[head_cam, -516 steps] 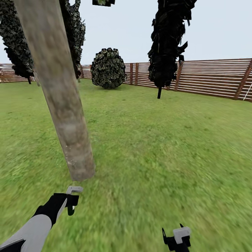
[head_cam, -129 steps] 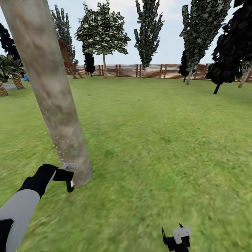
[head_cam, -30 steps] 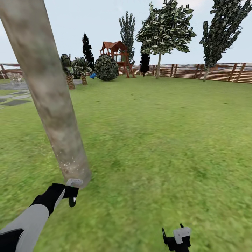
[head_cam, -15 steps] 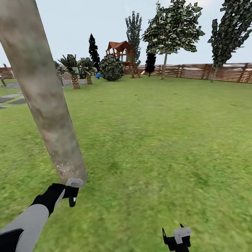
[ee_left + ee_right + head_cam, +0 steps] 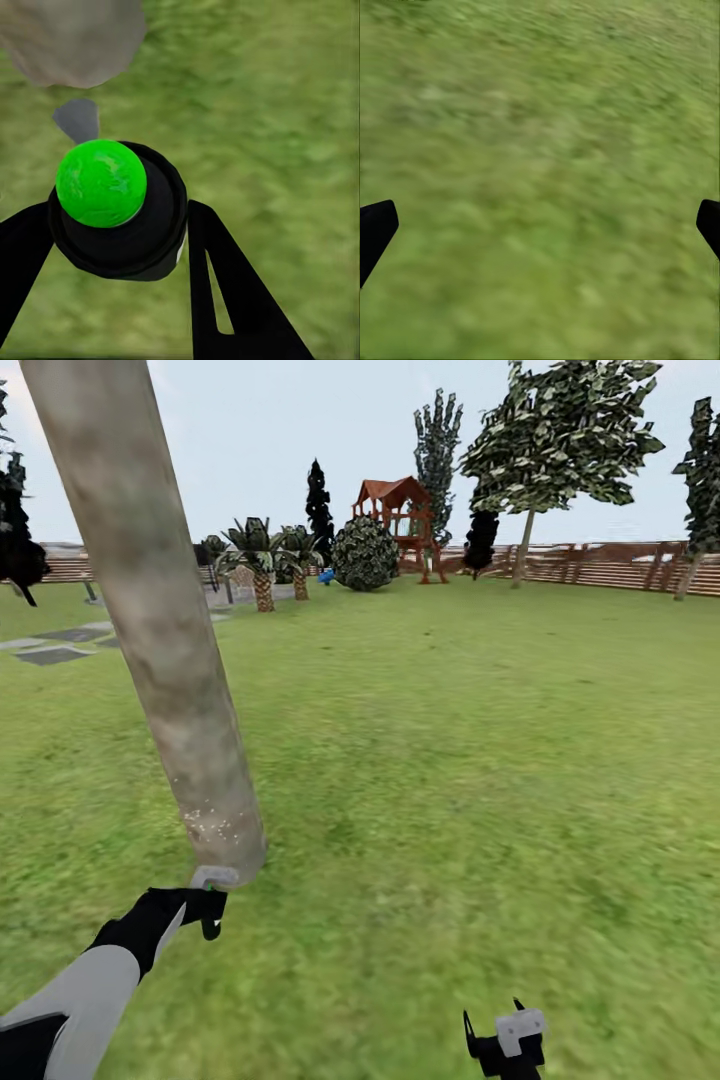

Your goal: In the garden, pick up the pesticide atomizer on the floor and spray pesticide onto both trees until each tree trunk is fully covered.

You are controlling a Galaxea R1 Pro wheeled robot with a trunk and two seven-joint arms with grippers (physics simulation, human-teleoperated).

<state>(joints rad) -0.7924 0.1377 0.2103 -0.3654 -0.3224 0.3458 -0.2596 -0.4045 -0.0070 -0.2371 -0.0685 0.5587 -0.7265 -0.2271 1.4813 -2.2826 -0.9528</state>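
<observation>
**Atomizer clamped in the left gripper at the foot of the trunk**

The pesticide atomizer sits between the two black fingers of the left gripper, which are closed against its sides. The left wrist view shows its round black body capped by a bright green ball, with a small grey nozzle pointing at the base of the tree trunk. From the head view the atomizer is little more than a pale grey tip with a hint of green, just in front of the left gripper at near left.

The tree trunk is thick, pale grey-brown and mottled, leaning left as it rises. Tiny whitish specks of pesticide dot its lowest part; how far round they reach is hard to judge.

The right gripper hangs low at near right over the lawn, its fingers spread wide apart around nothing.

Far off stand a wooden fence, a red-roofed play tower and a round bush.
</observation>
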